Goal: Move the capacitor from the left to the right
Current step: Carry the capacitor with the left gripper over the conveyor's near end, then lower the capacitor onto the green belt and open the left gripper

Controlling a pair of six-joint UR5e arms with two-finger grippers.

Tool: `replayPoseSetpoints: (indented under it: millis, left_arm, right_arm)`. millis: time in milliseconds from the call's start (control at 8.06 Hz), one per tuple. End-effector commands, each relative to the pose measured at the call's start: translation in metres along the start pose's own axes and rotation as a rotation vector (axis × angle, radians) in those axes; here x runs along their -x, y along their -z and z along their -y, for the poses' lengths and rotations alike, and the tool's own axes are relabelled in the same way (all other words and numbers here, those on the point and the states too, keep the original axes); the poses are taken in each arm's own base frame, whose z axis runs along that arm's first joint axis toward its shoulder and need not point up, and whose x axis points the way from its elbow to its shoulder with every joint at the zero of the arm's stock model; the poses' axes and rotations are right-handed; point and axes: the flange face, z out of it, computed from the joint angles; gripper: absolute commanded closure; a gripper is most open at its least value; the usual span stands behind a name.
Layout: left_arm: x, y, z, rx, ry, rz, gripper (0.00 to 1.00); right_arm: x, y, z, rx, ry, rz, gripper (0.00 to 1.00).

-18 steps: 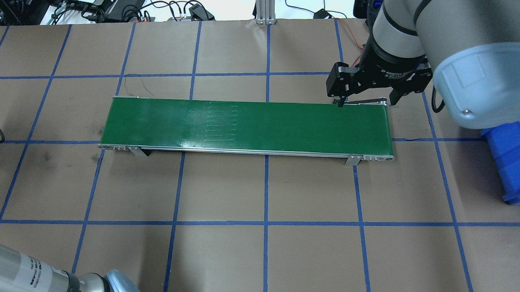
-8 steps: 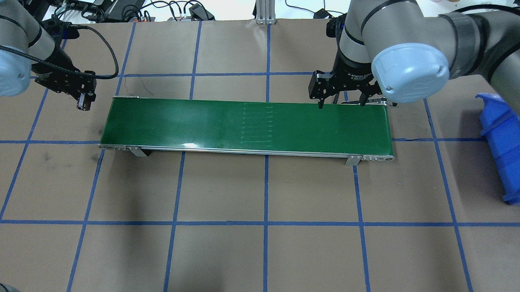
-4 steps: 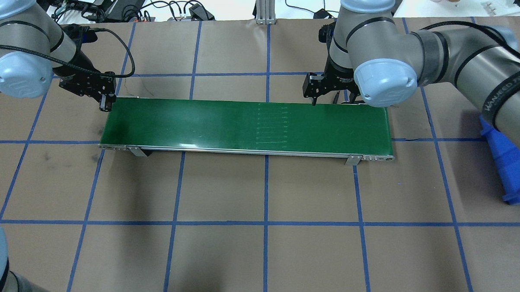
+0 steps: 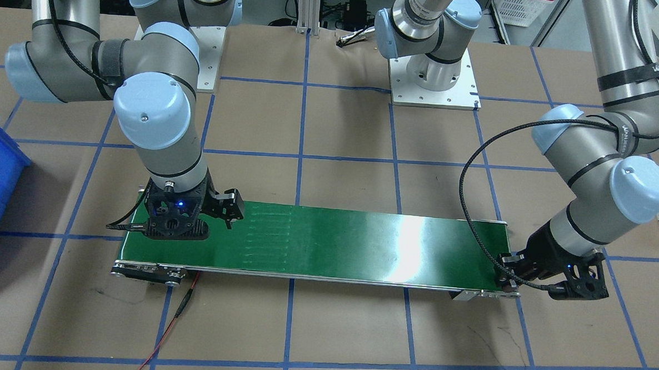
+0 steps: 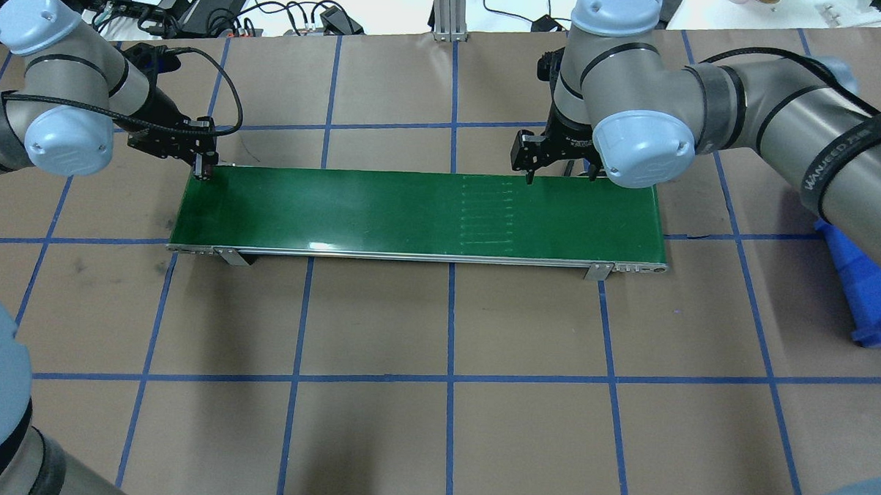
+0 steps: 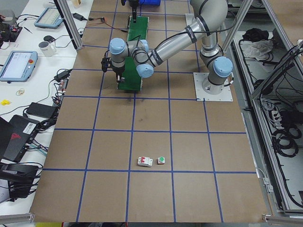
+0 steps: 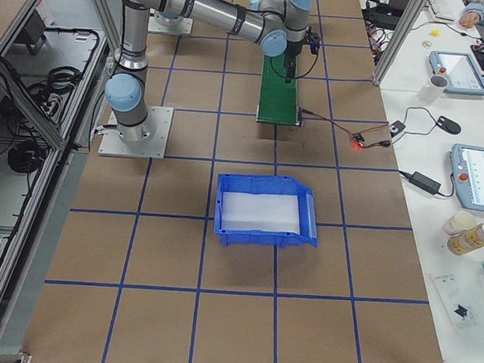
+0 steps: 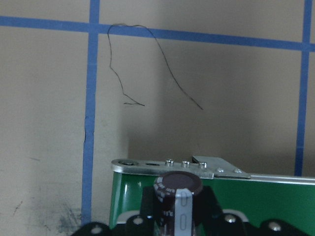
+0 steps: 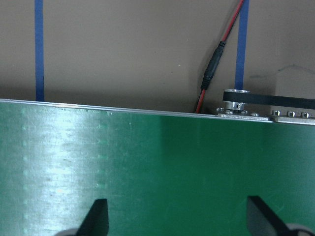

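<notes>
The capacitor (image 8: pixel 177 189) is a stubby dark cylinder with a pale stripe, held level between the fingers of my left gripper (image 8: pixel 177 211). In the overhead view this left gripper (image 5: pixel 201 167) hangs over the far left corner of the green conveyor belt (image 5: pixel 412 213), shut on the capacitor (image 5: pixel 200 170). My right gripper (image 5: pixel 560 175) is open and empty over the belt's far edge, right of the middle. Its two fingertips (image 9: pixel 98 216) show wide apart above the belt (image 9: pixel 162 162) in the right wrist view.
A blue bin (image 5: pixel 871 292) stands on the table off the belt's right end. A red wire (image 9: pixel 216 64) runs by the belt's drive pulley. A white-grey blocky part (image 6: pixel 145 161) and a small green-capped part (image 6: pixel 161 160) lie far from the belt.
My left arm has come in from the left and carried the capacitor to the belt's far left corner. My right gripper has shifted left along the far edge. The belt's marks have moved right.
</notes>
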Motion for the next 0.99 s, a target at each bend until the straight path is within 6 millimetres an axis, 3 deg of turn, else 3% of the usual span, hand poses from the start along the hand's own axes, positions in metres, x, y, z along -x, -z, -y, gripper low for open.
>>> replayPoseSetpoints:
  millis: [0, 124, 372, 497, 621, 745, 869]
  left_arm:
    - [-0.004, 0.001, -0.005, 0.021, 0.083, -0.001, 0.51]
    - [-0.015, 0.006, -0.015, 0.083, 0.108, -0.008, 0.38]
    - [-0.021, 0.020, -0.027, 0.137, 0.155, -0.013, 0.00]
    - [-0.027, 0.027, -0.029, 0.153, 0.180, -0.013, 0.00]
    - [-0.038, 0.050, -0.041, 0.180, 0.216, -0.014, 0.00]
    - [-0.054, 0.097, -0.055, 0.124, 0.205, 0.018, 0.00]
    - [-0.062, 0.124, -0.069, 0.115, 0.195, 0.039, 0.00]
  right_arm:
    - [0.001, -0.014, 0.003, 0.022, -0.003, 0.002, 0.00]
    - [0.000, -0.018, 0.003, 0.030, -0.001, -0.002, 0.00]
    - [0.001, -0.017, 0.004, 0.017, 0.011, -0.001, 0.00]
    - [0.001, -0.017, 0.004, 0.017, 0.011, -0.001, 0.00]
    - [0.000, -0.017, 0.004, 0.017, 0.009, -0.002, 0.00]
    - [0.000, -0.017, 0.004, 0.019, 0.009, -0.004, 0.00]
    - [0.000, -0.019, 0.004, 0.022, 0.011, -0.006, 0.00]
